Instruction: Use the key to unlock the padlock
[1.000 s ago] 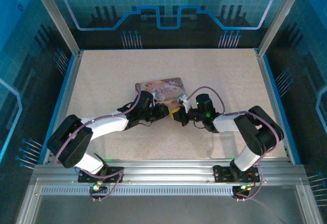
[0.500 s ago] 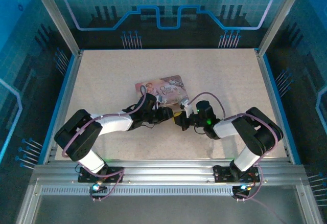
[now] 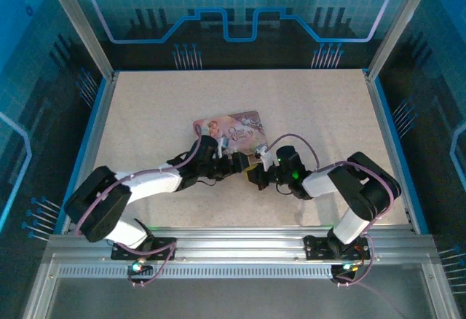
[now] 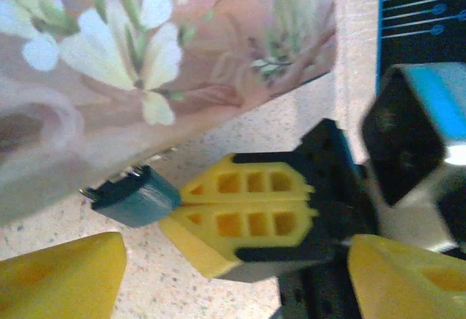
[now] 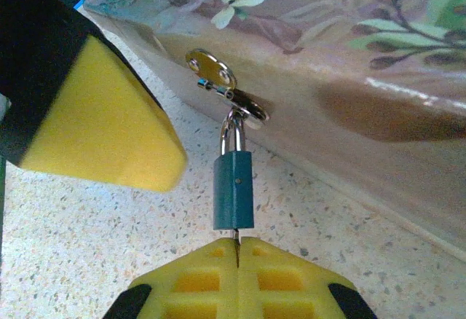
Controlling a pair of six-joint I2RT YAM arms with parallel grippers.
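The small teal, silver-shackled padlock (image 5: 234, 188) hangs from the pink flowered tin box (image 5: 349, 57) by its brass hasp (image 5: 218, 79), the right tool (image 5: 238, 252) clenched on a thin dark key (image 5: 237, 237) under it, the left tool (image 3: 234, 163) released beside the tin.

My top camera hangs high behind my bases (image 3: 142, 247), looking down and forward over the whole speckled beige tabletop (image 3: 160, 108). My wrist cameras sit low and very close, facing one another across the small teal padlock with the silver shackle (image 5: 233, 188) beside the pink flower-printed tin box (image 5: 349, 64), which the top view also holds, far smaller.
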